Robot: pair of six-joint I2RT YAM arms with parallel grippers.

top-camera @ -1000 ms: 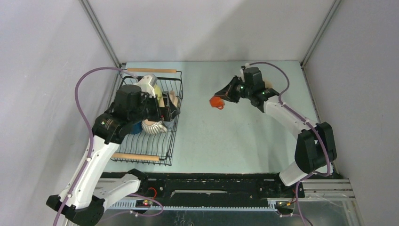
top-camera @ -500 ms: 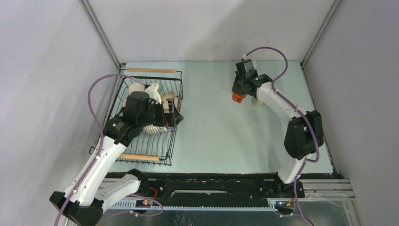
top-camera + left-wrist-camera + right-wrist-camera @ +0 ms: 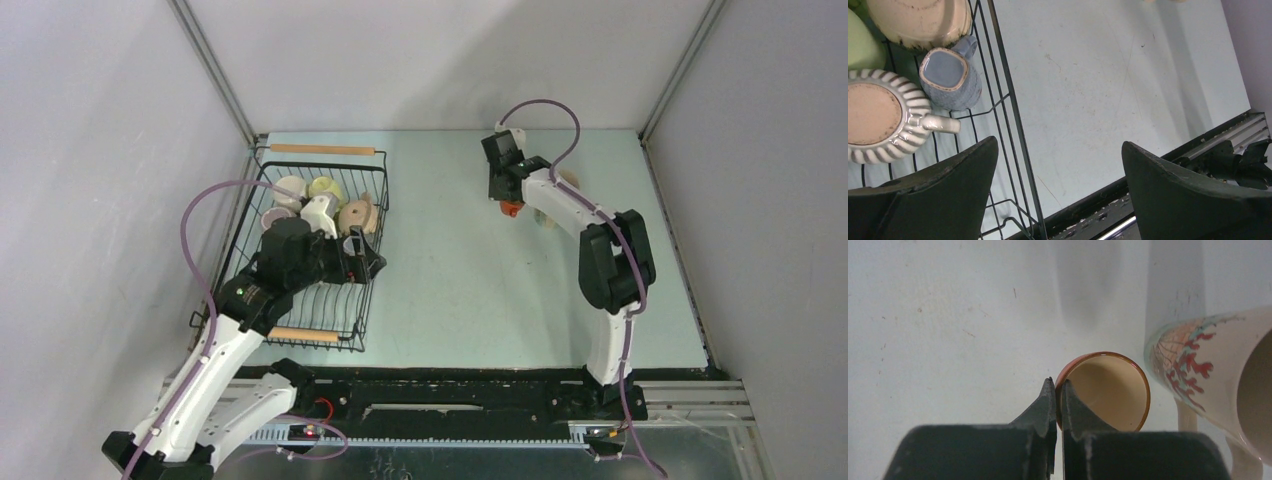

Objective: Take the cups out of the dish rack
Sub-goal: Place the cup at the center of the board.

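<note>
Beside a coral-print mug point(image 3: 1200, 360), right gripper point(image 3: 1058, 386) pinches the orange cup point(image 3: 1108, 390).

Your table point(image 3: 450, 290) is a pale green sheet, lightly scuffed and speckled. The dish rack point(image 3: 364, 310) stands directly on it at the left side, with one wooden rod handle point(image 3: 322, 150) at its far end and the other point(image 3: 303, 334) at its near end. Well to the right of the rack, level with its far half, you have an orange cup point(image 3: 510, 208) mouth up at the surface; whether its weight rests there is unclear. Just beside it, on the side away from the rack, a cream mug with a red coral pattern point(image 3: 1193, 360) stands upright.
</note>
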